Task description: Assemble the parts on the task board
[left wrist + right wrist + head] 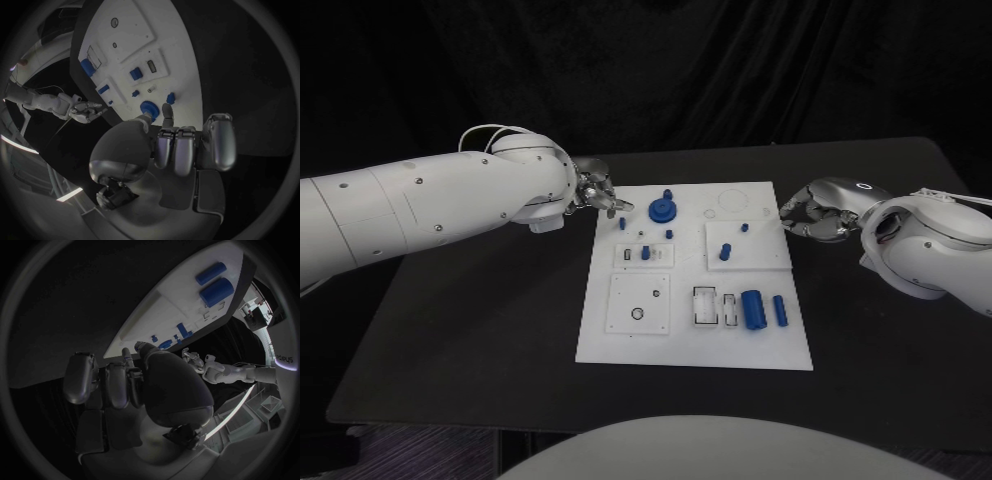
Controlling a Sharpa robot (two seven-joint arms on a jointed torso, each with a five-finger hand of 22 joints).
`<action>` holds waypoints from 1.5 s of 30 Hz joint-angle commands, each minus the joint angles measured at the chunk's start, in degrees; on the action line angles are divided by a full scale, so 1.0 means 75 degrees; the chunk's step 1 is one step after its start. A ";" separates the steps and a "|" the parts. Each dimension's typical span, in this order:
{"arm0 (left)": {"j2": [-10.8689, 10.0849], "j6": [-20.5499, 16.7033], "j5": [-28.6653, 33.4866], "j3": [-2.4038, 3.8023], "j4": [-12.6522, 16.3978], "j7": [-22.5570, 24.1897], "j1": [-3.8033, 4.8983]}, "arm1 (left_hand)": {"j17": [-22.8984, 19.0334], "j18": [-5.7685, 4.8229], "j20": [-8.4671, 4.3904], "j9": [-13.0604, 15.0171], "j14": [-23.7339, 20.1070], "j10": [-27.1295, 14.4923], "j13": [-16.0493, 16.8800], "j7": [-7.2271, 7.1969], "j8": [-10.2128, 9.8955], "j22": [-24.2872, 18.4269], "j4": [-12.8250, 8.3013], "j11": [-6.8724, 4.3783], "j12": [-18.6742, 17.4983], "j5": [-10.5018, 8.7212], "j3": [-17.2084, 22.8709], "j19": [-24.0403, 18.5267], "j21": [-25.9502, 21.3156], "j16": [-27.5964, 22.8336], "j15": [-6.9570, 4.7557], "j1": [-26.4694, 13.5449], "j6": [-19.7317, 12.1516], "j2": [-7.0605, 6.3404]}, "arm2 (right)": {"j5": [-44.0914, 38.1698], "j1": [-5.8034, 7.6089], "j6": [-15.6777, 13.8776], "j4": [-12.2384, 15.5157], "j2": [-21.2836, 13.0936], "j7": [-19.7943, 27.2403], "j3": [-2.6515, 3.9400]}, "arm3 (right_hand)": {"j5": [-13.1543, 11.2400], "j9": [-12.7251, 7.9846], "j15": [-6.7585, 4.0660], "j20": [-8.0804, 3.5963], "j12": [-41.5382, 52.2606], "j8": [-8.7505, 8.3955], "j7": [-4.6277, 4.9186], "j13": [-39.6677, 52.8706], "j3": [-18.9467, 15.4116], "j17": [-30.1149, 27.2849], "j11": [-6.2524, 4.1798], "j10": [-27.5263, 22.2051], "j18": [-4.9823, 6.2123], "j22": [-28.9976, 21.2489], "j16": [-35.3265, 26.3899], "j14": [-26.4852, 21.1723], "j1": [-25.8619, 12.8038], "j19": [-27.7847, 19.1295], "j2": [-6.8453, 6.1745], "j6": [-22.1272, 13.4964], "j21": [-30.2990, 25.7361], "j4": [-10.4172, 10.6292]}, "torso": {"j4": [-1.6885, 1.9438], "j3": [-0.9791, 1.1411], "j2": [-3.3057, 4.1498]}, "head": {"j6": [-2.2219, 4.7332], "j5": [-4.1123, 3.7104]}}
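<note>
The left hand (599, 193) hovers at the far left corner of the task board (695, 350), its fingers (177, 150) curled together and holding nothing. The round blue part (661, 210) with its upright stem lies just beside it, toward the board's middle, so this hand is the nearer one. The right hand (816, 212) waits at the board's far right edge, fingers likewise curled in and empty, apart from the parts. Two blue cylinders (763, 309) lie near the board's near right corner, long axes running far to near. Lettering at the right edge of the right wrist view is too small to read
</note>
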 commanded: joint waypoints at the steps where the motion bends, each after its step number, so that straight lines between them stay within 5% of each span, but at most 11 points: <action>1: 0.0103 0.0269 -0.0134 0.0007 -0.0169 0.0381 0.0020 | 0.2012 -0.0075 0.0061 0.0009 0.0822 0.0825 0.1995 0.0045 -0.0003 0.1415 -0.0024 0.0046 0.0020 0.0010 -0.0036 0.0001 0.0030 0.0049 0.0051 -0.0007 -0.0010 -0.0031 | -0.0017 -0.0017 -0.0039 0.0001 0.0012 -0.0039 0.0004 | 0.0044 -0.0014 0.0073 0.0025 -0.0042 -0.0026 0.0007 0.1883 0.0041 0.0656 0.0034 0.0649 0.0147 0.1240 -0.0055 0.0471 0.0063 -0.0006 0.0014 0.0067 -0.0066 -0.0003 | -0.0013 -0.0021 0.0053 | -0.0001 0.0021; 10: 0.0478 0.0707 -0.0167 0.0007 -0.0868 0.0374 0.0004 | 0.2012 -0.0068 0.0070 0.0114 0.0822 0.0825 0.1995 0.0053 0.0087 0.1407 0.0014 0.0050 0.0020 0.0069 -0.0299 -0.0014 0.0014 0.0049 0.0054 -0.0100 -0.0023 -0.0147 | -0.0017 -0.0017 0.0001 0.0014 0.0010 -0.0058 0.0003 | 0.0046 -0.0015 0.0073 0.0026 -0.0049 -0.0026 0.0007 0.1875 0.0051 0.0648 0.0034 0.0641 0.0149 0.1237 -0.0064 0.0468 0.0065 -0.0009 0.0020 0.0071 -0.0077 -0.0006 | 0.0023 -0.0040 0.0099 | -0.0001 0.0004; 18: 0.0754 0.0933 0.0024 0.0007 -0.1310 0.0383 -0.0033 | 0.2012 -0.0062 0.0075 0.0138 0.0822 0.0825 0.1995 0.0049 0.0085 0.1400 -0.0040 0.0053 0.0020 0.0269 -0.0403 -0.0033 -0.0008 0.0049 0.0059 -0.0057 -0.0073 -0.0135 | -0.0017 -0.0017 -0.0025 0.0037 0.0012 -0.0050 0.0003 | 0.0046 -0.0015 0.0073 0.0026 -0.0049 -0.0026 0.0007 0.1875 0.0051 0.0648 0.0034 0.0641 0.0149 0.1237 -0.0064 0.0468 0.0065 -0.0009 0.0020 0.0071 -0.0077 -0.0006 | -0.0007 -0.0034 0.0101 | -0.0001 0.0008; 25: 0.0792 0.1008 0.0054 0.0007 -0.1391 0.0308 -0.0065 | 0.2012 -0.0064 0.0075 0.0162 0.0822 0.0825 0.1995 0.0044 0.0096 0.1403 -0.0082 0.0047 0.0020 0.0502 -0.0416 -0.0032 0.0003 0.0049 0.0056 0.0204 -0.0084 -0.0130 | -0.0017 -0.0017 -0.0075 0.0054 -0.0022 -0.0042 0.0003 | 0.0047 -0.0018 0.0073 0.0027 -0.0047 -0.0028 0.0007 0.1878 0.0059 0.0647 0.0034 0.0644 0.0151 0.1234 -0.0065 0.0467 0.0065 -0.0013 0.0020 0.0072 -0.0088 -0.0010 | -0.0006 -0.0030 0.0102 | -0.0001 -0.0009; 45: 0.0834 0.1069 0.0064 0.0007 -0.1523 0.0273 -0.0211 | 0.2012 -0.0049 0.0087 0.0077 0.0822 0.0825 0.1995 0.0085 -0.0041 0.1379 -0.0051 0.0076 0.0020 0.0639 -0.0444 -0.0077 -0.0073 0.0049 0.0075 0.0316 -0.0201 -0.0112 | -0.0017 -0.0017 -0.0109 0.0042 -0.0029 -0.0023 0.0003 | 0.0047 -0.0019 0.0073 0.0027 -0.0047 -0.0029 0.0008 0.1878 0.0060 0.0646 0.0035 0.0644 0.0150 0.1235 -0.0066 0.0467 0.0063 -0.0011 0.0017 0.0071 -0.0084 -0.0010 | 0.0002 -0.0040 0.0104 | -0.0001 -0.0006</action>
